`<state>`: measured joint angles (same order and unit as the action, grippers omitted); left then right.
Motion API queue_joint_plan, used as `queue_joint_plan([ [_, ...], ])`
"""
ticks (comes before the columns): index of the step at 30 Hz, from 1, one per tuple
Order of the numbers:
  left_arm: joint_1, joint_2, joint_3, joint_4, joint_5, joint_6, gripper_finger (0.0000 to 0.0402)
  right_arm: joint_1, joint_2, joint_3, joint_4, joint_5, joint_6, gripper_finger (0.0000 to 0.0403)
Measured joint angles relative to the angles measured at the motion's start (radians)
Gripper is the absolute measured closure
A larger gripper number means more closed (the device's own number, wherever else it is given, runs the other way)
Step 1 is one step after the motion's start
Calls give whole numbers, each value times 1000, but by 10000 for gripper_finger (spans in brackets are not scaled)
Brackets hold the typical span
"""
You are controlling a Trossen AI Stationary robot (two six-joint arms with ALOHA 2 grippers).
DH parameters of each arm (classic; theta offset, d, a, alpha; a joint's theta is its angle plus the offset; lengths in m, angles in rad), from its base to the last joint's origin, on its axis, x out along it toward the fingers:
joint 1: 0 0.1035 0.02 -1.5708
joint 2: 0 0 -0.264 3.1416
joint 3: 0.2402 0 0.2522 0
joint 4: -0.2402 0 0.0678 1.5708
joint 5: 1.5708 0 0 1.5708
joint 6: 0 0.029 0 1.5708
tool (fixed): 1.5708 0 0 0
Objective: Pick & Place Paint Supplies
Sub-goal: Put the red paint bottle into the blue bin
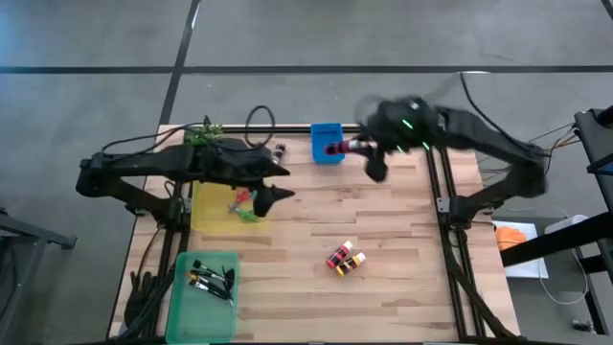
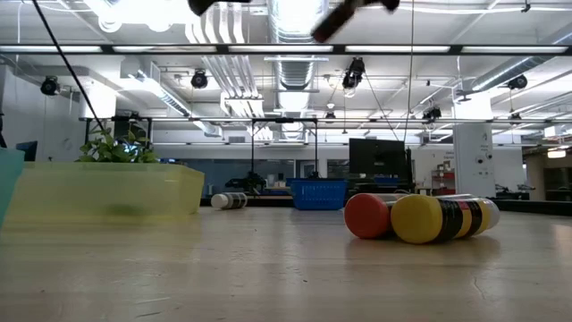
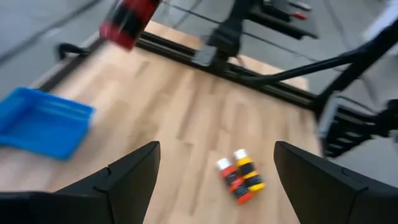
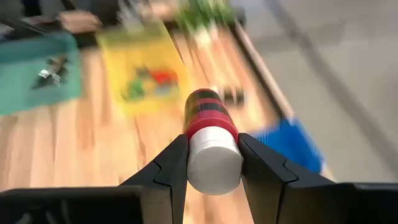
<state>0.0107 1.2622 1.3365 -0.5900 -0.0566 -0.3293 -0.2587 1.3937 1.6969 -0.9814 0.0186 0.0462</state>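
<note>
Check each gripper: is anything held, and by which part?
The right gripper, near the blue bin, clamps a red paint bottle by its white cap. The left gripper is open, holding nothing.

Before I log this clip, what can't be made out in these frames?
- Blue bin contents: the low view shows only its wall; the right gripper with its red paint bottle covers part from above.
- Green bin items: too small in the high view, blurred in the right wrist view.
- Left gripper: empty, over the yellow bin; what lies beneath is partly hidden.
</note>
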Motion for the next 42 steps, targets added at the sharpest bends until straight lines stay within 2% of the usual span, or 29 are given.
queue_joint_plan([
  [5, 0, -83, 0, -123, -116, 27, 80, -202, 214, 190, -166, -171, 64, 292],
  [10, 0, -148, 0, -253, -184, 27, 80, -273, 425, 402, -251, -176, 93, 292],
  [16, 0, -196, 0, -369, -202, 66, 80, -289, 692, 661, -404, -177, 115, 292],
  [21, 0, -221, -1, -436, -202, 93, 80, -296, 765, 597, -391, -132, 151, 292],
  [27, 0, -244, -13, -457, -200, 117, 80, -304, 831, 632, -400, -37, 150, 292],
  [36, 0, -253, -84, -437, -175, 93, 80, -369, 869, 655, -388, -36, 170, 292],
  [42, 0, -253, -140, -357, -168, 29, 80, -402, 894, 658, -371, -32, 130, 292],
])
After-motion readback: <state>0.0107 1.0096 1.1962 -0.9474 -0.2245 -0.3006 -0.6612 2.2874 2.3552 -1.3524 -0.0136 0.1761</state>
